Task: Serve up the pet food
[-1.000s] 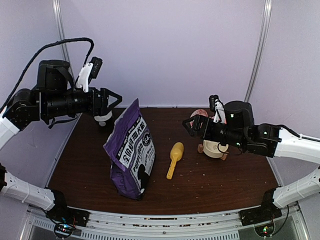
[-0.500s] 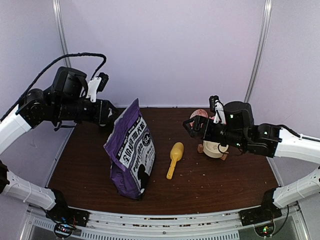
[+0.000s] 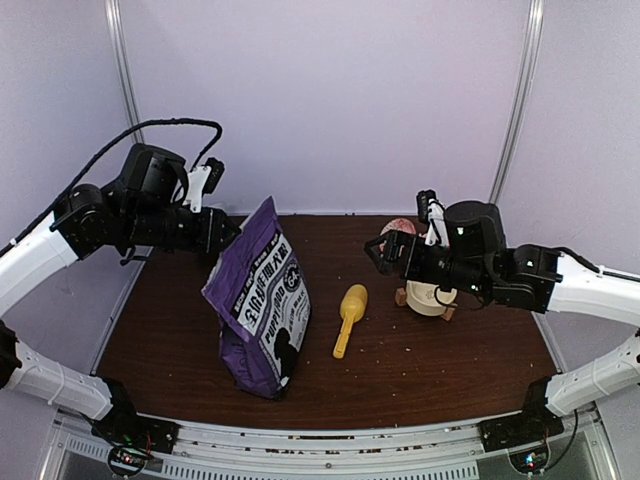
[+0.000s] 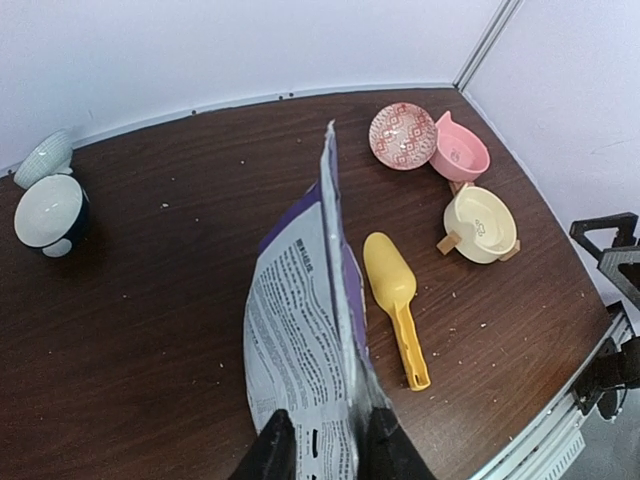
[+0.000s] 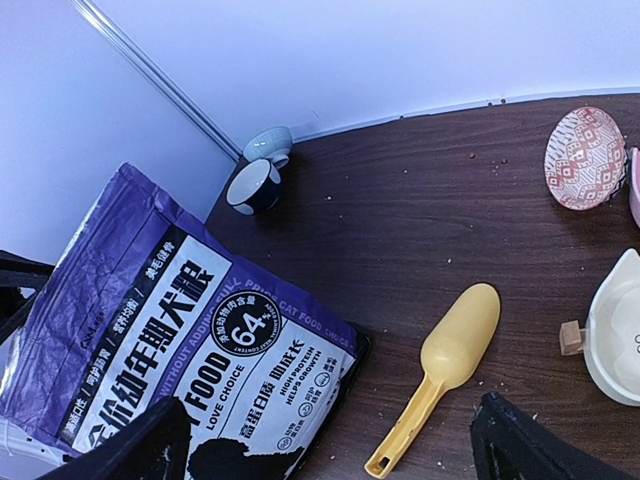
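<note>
The purple printed bag (image 3: 262,300) stands upright left of centre on the brown table. My left gripper (image 3: 228,234) is at the bag's upper left corner. In the left wrist view its two black fingers (image 4: 275,455) sit on either side of the bag's (image 4: 300,340) top seam and are closing on it. A yellow scoop (image 3: 348,318) lies flat just right of the bag, empty. My right gripper (image 3: 378,252) hangs open above the table to the scoop's right, holding nothing. The pet food is hidden from every view.
A cream bowl on a wooden stand (image 3: 430,298) sits under the right arm. Behind it are a pink bowl (image 4: 462,155) and a red patterned bowl (image 4: 402,135). Two small bowls (image 4: 48,210) stand at the far left corner. Pale crumbs dot the table.
My left gripper has come down onto the bag's top corner and narrowed onto it. The bag's top has shifted slightly left. The right arm has held still.
</note>
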